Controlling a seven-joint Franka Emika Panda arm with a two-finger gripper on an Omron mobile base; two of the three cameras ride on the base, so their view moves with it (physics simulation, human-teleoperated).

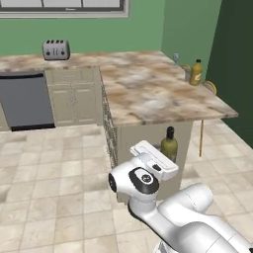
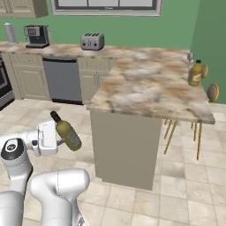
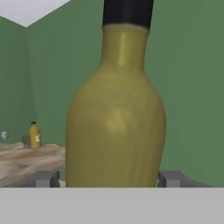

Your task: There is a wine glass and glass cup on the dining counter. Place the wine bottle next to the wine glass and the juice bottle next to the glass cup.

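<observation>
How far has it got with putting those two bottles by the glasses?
Roughly halfway, it seems. The juice bottle already stands on the dining counter beside the glass cup. The gripper holds the wine bottle, tilted, at about counter height. Left: setting it by the wine glass at the far end.

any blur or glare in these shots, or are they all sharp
Hand view: the wine bottle is soft and blurry up close, with a faint sheen, no hard glare. Left base view: flat even light, juice bottle small but clear. Right base view: even too, weak shadows under the counter.
</observation>
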